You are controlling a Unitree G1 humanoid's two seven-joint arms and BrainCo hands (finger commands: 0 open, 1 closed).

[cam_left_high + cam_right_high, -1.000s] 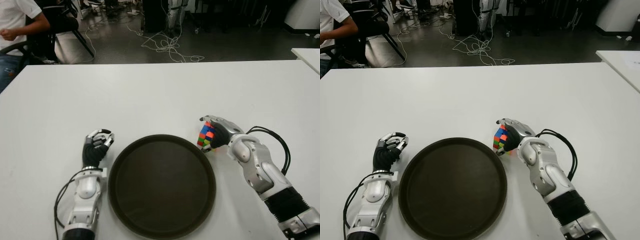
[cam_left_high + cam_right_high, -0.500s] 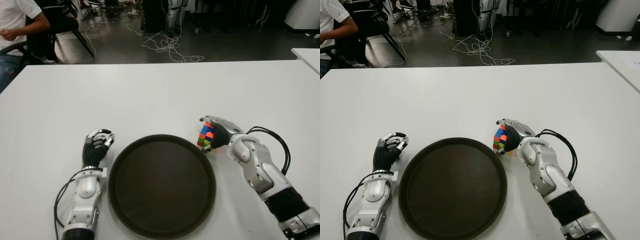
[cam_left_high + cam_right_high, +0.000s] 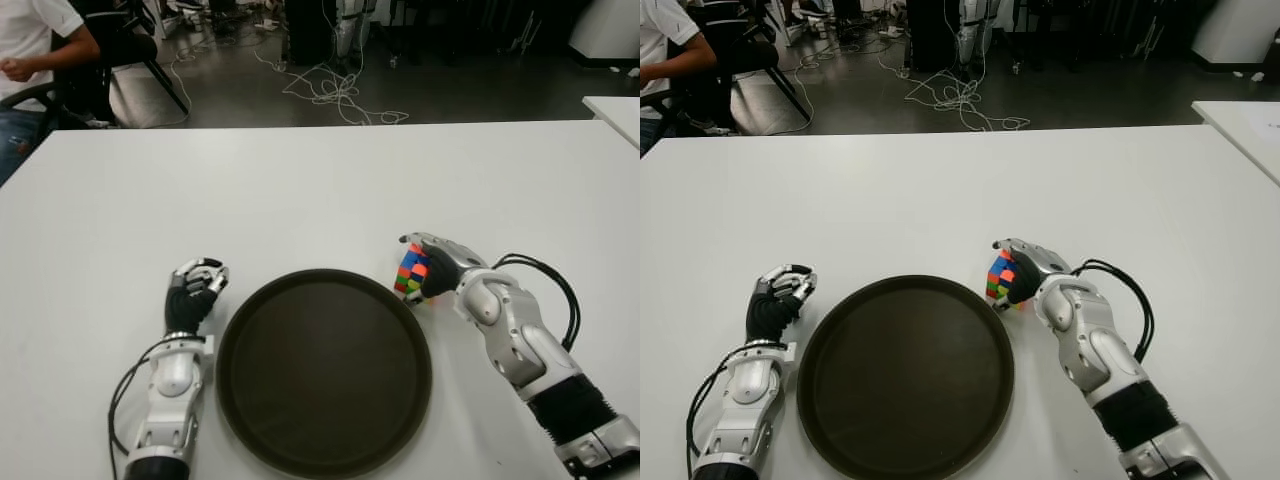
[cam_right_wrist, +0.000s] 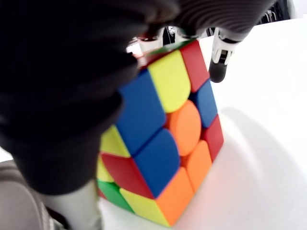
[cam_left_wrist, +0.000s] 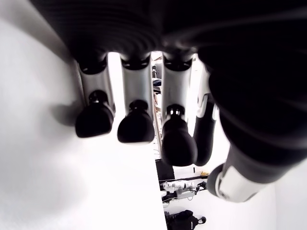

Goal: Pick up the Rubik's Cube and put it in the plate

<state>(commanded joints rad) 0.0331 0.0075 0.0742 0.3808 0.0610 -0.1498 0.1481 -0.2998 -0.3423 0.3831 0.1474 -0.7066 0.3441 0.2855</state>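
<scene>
My left hand shows just beside the left rim of the plate, near the table's front edge, its fingers curled and holding nothing. The plate itself holds nothing yet. At its upper right rim, just outside it, my right hand is starting to close on the Rubik's Cube, fingers reaching over its top and side. Over the last second almost nothing has shifted; the cube seems barely raised, if at all. I judge the grasp only beginning to close, with the lift and carry over the rim yet to come.
</scene>
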